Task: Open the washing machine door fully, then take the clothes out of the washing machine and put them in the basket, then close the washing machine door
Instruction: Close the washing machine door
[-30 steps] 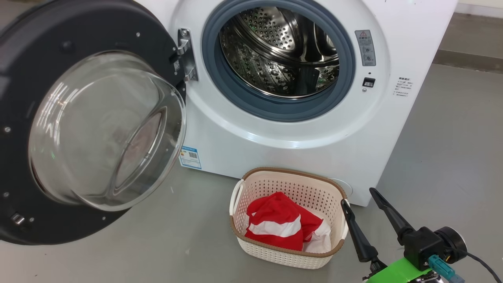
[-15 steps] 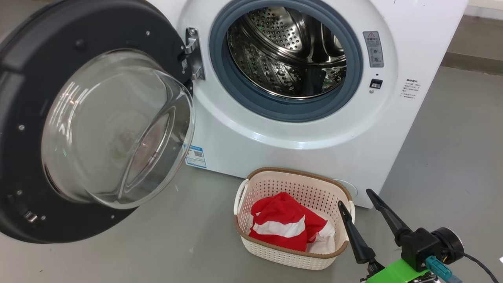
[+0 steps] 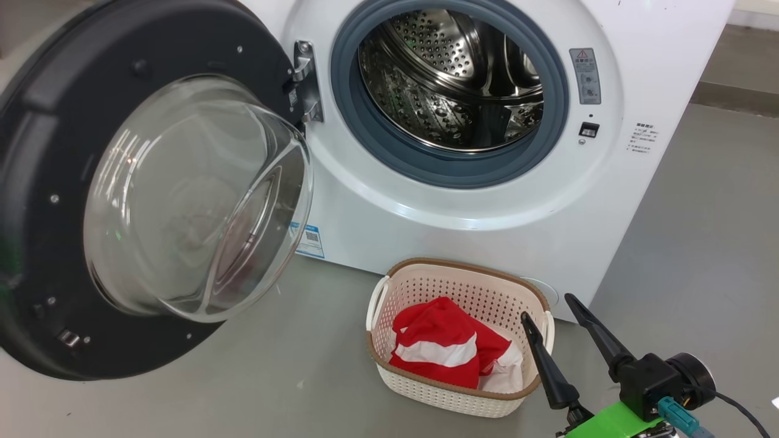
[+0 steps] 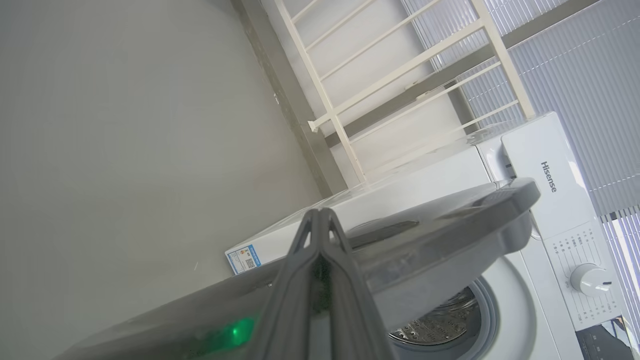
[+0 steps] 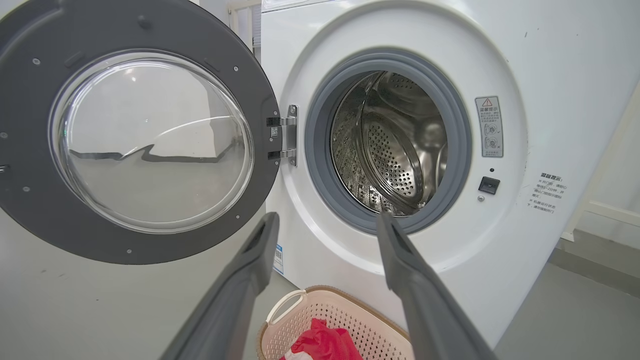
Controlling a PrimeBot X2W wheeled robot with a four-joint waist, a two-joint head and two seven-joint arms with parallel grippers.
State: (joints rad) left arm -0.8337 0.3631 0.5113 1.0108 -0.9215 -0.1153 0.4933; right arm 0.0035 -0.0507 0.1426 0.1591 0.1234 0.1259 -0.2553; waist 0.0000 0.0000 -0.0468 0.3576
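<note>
Though the head camera has shifted, clothes (image 3: 447,350) stay in basket (image 3: 450,263). Left hand (image 4: 320,220) pinched together behind washing machine door (image 3: 55,152), right hand (image 3: 546,307) spread, both empty; only closing seems left

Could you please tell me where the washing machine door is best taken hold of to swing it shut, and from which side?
Take the washing machine door by its wide black rim at the free edge, farthest from the hinge, probably coming from its left, outer side. The edge there gives the most leverage; the glass bowl bulges smooth and round, offering no hold.
</note>
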